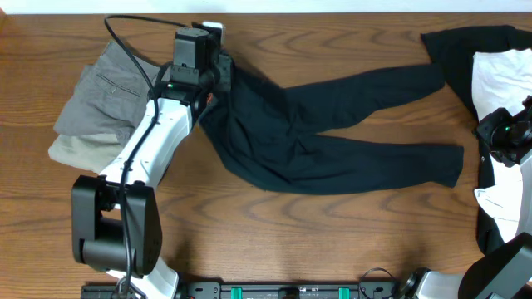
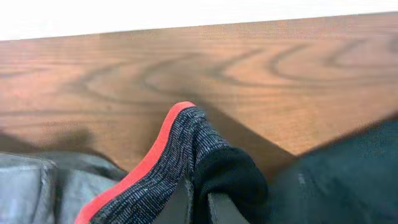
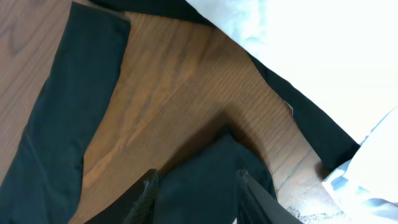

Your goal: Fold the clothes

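Clearly the task is partway done, by my reading: a grey garment (image 1: 104,91) and a beige garment (image 1: 79,149) lie stacked and folded at the left of the bench (image 1: 332,241), while the trousers (image 1: 332,124) lie unfolded across the middle, waist to the left and both legs running right; a black garment (image 1: 465,46) and a white garment (image 1: 503,71) sit in a loose heap at the right edge, not yet folded; so the trousers and that heap are what is left. The left end effector (image 1: 218,79) is at the trousers' waist, and the right end effector (image 1: 499,133) hangs over the heap, close to the leg ends. The overhead view gives this whole layout but hides both grips; the left wrist view shows the left end effector (image 2: 200,208) pressed together on the waistband (image 2: 180,155), its red lining and grey inner band turned up off the wood; the right wrist view shows the right end effector (image 3: 199,193) with fingers (image 3: 149,193) spread, dark cloth showing between them, though I cannot tell whether they touch it; it also shows bare wood between a strip of black cloth and the white garment (image 3: 323,56).
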`<state>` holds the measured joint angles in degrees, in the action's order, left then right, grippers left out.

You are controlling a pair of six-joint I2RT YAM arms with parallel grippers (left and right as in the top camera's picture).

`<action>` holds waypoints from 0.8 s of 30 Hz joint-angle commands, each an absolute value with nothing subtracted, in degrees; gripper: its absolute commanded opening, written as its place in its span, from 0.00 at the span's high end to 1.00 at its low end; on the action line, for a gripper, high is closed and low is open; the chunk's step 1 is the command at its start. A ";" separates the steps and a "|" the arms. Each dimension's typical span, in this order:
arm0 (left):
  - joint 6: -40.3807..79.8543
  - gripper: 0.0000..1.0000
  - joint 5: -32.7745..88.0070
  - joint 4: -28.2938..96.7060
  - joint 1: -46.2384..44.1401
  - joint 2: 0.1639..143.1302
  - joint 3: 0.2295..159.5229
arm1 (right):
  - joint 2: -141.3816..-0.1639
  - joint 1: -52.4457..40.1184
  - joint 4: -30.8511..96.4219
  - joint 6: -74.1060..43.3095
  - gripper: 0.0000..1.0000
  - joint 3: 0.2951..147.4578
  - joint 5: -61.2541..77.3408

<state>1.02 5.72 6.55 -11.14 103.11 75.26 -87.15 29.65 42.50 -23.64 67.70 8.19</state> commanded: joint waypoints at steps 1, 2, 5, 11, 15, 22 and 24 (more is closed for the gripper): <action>0.03 0.94 -0.86 4.60 -10.92 109.10 75.66 | -87.44 29.17 42.50 -23.05 0.61 67.26 8.36; 0.08 0.94 -2.00 3.75 -10.87 110.72 75.66 | -87.44 29.17 42.50 -23.05 0.61 67.26 8.36; 1.37 0.88 -4.34 3.46 -10.68 114.06 75.68 | -87.44 29.17 42.52 -23.05 0.61 67.26 8.36; 1.56 0.30 -4.34 7.20 -10.63 111.46 75.68 | -87.53 29.17 42.48 -23.05 0.59 67.26 7.92; 1.54 0.11 -4.34 13.47 -10.61 105.30 75.68 | -88.14 29.17 42.63 -23.07 0.58 67.26 7.94; 4.38 0.18 -4.03 29.89 -10.61 102.59 75.18 | -91.02 27.73 42.83 -23.07 0.57 67.26 7.94; 4.60 0.23 -3.90 30.74 -10.61 103.85 73.95 | -92.36 26.96 42.70 -23.07 0.57 67.26 7.97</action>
<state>3.11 -3.42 29.67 -10.92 101.19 75.46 -90.41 28.64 42.63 -23.62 67.68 8.05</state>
